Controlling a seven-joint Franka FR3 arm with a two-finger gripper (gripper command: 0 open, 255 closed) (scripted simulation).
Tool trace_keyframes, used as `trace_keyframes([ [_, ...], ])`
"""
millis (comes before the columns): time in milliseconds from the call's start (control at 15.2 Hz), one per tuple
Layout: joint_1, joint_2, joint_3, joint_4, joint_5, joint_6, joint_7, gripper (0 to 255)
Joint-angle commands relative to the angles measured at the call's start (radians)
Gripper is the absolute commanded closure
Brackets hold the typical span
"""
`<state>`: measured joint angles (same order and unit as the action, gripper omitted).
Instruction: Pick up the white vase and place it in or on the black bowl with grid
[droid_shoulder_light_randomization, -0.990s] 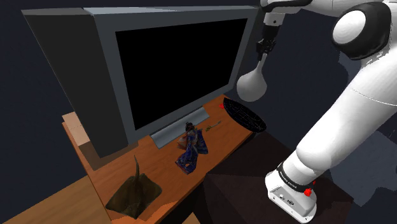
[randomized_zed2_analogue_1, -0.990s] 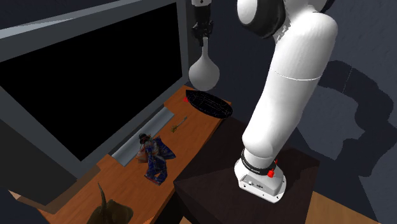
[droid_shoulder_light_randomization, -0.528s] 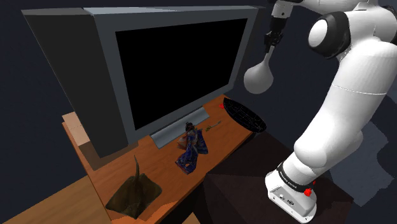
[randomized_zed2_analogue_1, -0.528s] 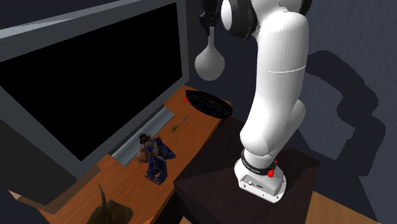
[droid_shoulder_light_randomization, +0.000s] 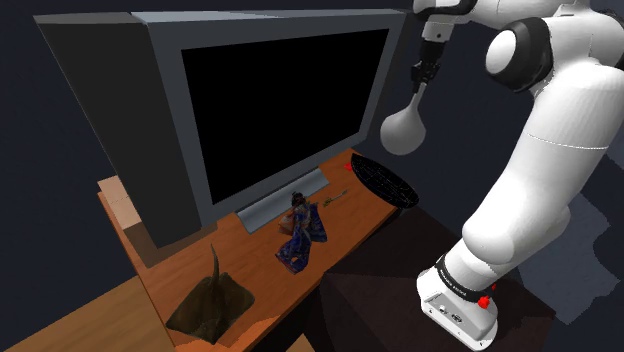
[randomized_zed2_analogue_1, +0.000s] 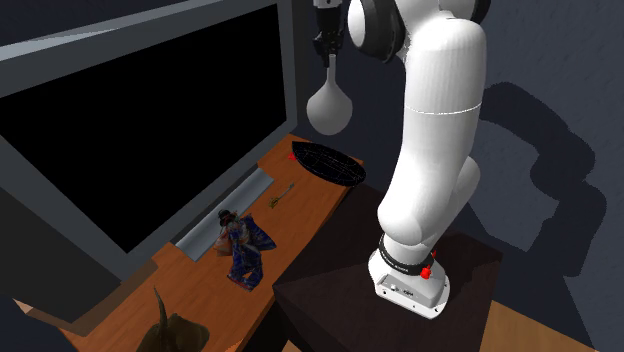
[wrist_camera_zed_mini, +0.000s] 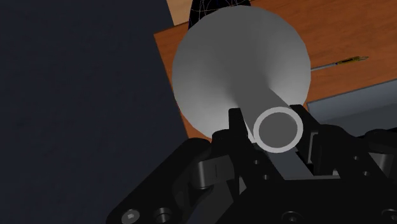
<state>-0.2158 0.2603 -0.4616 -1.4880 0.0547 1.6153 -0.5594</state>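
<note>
White vase (wrist_camera_zed_mini: 238, 63), neck clasped in the gripper (wrist_camera_zed_mini: 275, 129), hides most of the black bowl (wrist_camera_zed_mini: 201, 7) in wrist view.

clear: air above black bowl (droid_shoulder_light_randomization: 385, 181) | obstacle: television (droid_shoulder_light_randomization: 280, 110) near vase (droid_shoulder_light_randomization: 403, 130)

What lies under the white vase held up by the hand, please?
Seen past the hand, the white vase hangs over the wooden table; an edge of the black grid bowl peeks out, the rest hidden by the bulb.

Wooden table (droid_shoulder_light_randomization: 255, 262) — television (droid_shoulder_light_randomization: 280, 110), blue doll (droid_shoulder_light_randomization: 300, 236), black grid bowl (droid_shoulder_light_randomization: 383, 180) on it.
</note>
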Motion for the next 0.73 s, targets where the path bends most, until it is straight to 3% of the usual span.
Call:
trace_keyframes([
  [0, 0.001, 0.0, 0.001, -0.027, 0.001, 0.029, 0.0, 255],
  [660, 0.006, 0.007, 0.005, -0.153, 0.005, 0.161, 0.002, 255],
])
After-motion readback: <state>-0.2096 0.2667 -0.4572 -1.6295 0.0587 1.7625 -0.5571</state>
